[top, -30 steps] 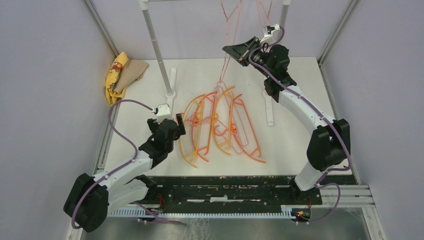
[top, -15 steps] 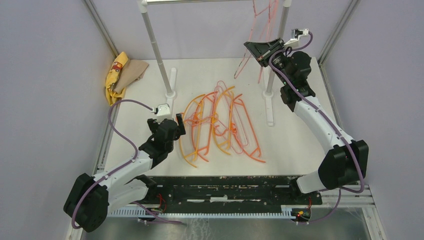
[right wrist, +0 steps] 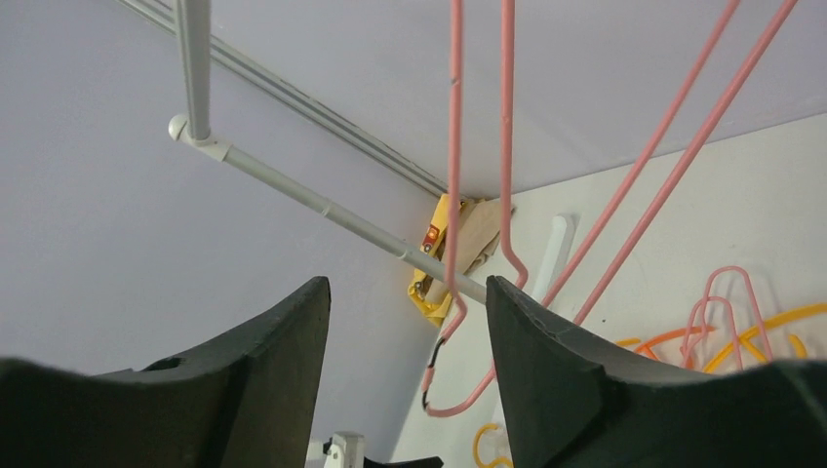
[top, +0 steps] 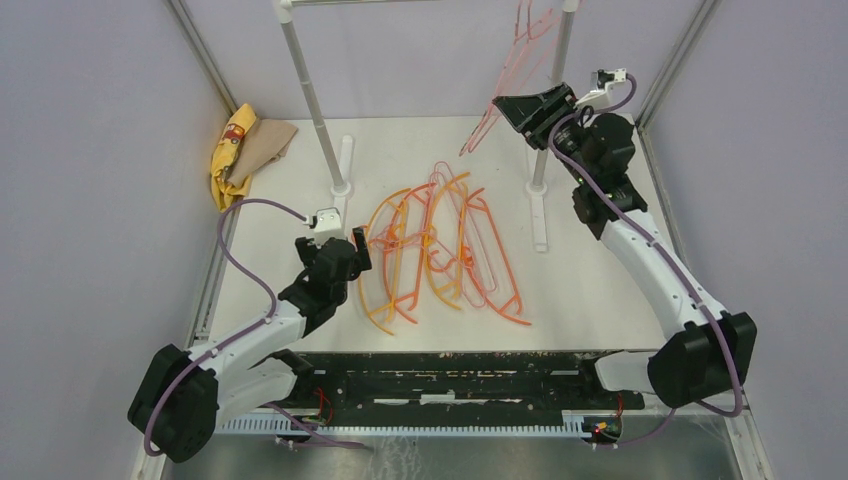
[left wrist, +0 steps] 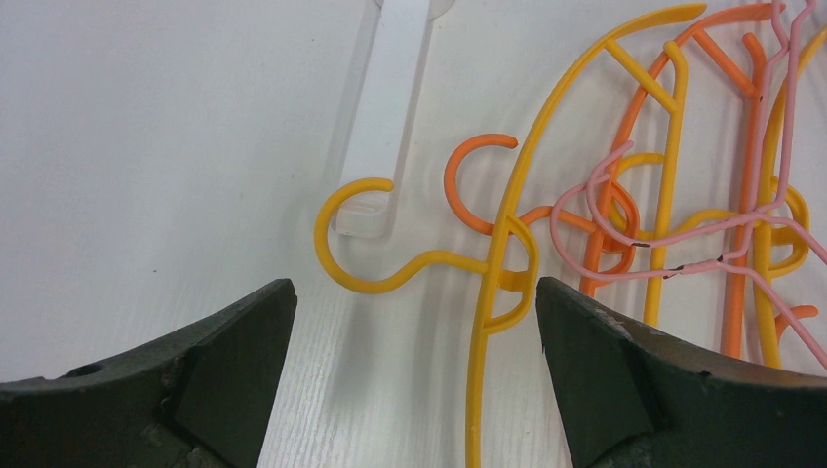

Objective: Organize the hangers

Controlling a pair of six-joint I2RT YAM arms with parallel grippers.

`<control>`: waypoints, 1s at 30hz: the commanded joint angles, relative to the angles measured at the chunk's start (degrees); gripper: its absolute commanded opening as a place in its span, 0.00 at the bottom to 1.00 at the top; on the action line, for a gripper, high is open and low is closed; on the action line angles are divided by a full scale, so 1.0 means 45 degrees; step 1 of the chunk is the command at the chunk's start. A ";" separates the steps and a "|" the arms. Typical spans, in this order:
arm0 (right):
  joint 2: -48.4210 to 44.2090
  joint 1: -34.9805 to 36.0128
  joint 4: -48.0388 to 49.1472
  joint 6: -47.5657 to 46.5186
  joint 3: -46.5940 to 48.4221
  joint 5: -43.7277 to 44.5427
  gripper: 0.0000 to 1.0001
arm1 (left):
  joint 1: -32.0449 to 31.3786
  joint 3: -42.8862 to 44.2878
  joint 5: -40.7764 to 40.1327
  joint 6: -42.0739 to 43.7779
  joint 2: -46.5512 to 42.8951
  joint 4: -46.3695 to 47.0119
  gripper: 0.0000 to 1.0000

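A tangle of orange, yellow-orange and pink hangers (top: pixel 440 250) lies flat in the middle of the table. My left gripper (top: pixel 362 250) rests open just left of the pile. In the left wrist view a yellow hanger (left wrist: pixel 488 292) runs between the open fingers of that gripper (left wrist: pixel 414 341), untouched. Thin pink hangers (top: pixel 510 90) hang from the rack's rail near its right pole. My right gripper (top: pixel 512 112) is raised beside them, open. In the right wrist view the pink hangers (right wrist: pixel 453 195) dangle just beyond the spread fingers of the right gripper (right wrist: pixel 408 331), apart from them.
The white-poled rack has a left pole (top: pixel 312 100) and a right pole (top: pixel 553 90), with flat white feet (top: pixel 540 215) on the table. A yellow and brown cloth bundle (top: pixel 240 150) lies at the far left edge. Purple walls close in on three sides.
My right arm has swung right toward the rack's right pole with a pink hanger. Its jaws have opened and the hanger now hangs free. The left arm has not moved.
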 commanded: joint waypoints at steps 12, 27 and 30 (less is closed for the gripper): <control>-0.2834 0.2793 -0.5050 -0.7398 0.1146 -0.0791 0.71 | -0.0031 0.0143 -0.0172 -0.0537 0.0521 0.0735 1.00; 0.2908 0.7407 -0.8245 -1.0665 0.2028 0.1435 0.64 | -0.0036 0.0103 -0.0527 -0.0675 0.0614 0.0638 1.00; 0.4131 0.7414 -0.8953 -1.1086 0.1876 0.1704 0.57 | -0.0046 0.0132 -0.0506 -0.0695 0.0605 0.0618 1.00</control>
